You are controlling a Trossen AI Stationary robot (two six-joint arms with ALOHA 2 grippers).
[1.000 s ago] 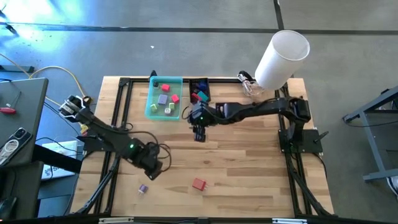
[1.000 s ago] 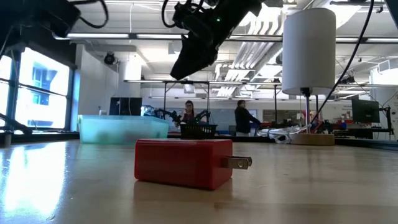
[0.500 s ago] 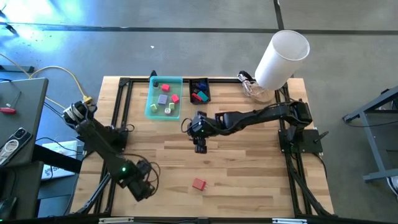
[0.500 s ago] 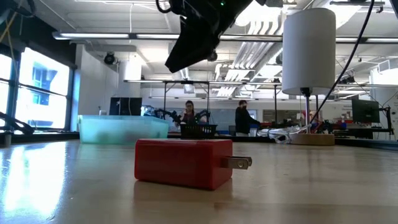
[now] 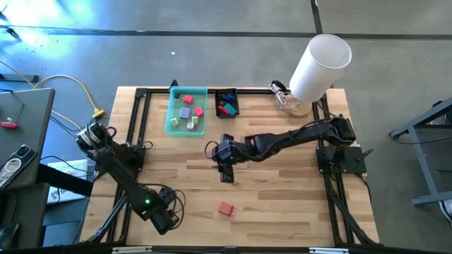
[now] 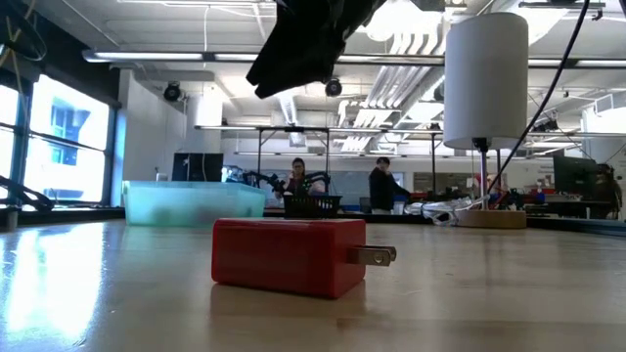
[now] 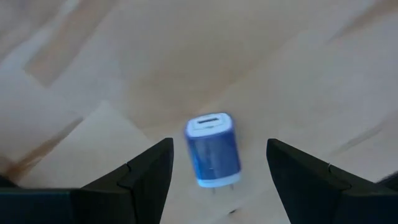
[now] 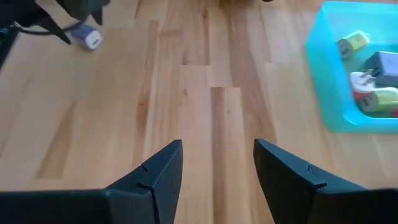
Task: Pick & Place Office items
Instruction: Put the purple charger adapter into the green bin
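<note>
From above, the left gripper sits low over the wooden slatted table near its front left corner, while the right gripper hangs over the table's middle; a small red blocky plug adapter lies on the wood between them, nearer the front edge. At the back stand a teal rectangular plastic tray with several small coloured pieces in it, a small black basket just beside it holding red and teal pieces, and a large white cylinder at the back right. At table height, the red adapter lies flat in the foreground, its metal prongs pointing towards the cylinder's side, with a dark gripper overhead. The left wrist camera shows a blue and white plug adapter lying on the wood between the parted fingers, untouched by either. The right wrist camera shows its fingers spread apart over bare wood, empty, with the tray ahead.
</note>
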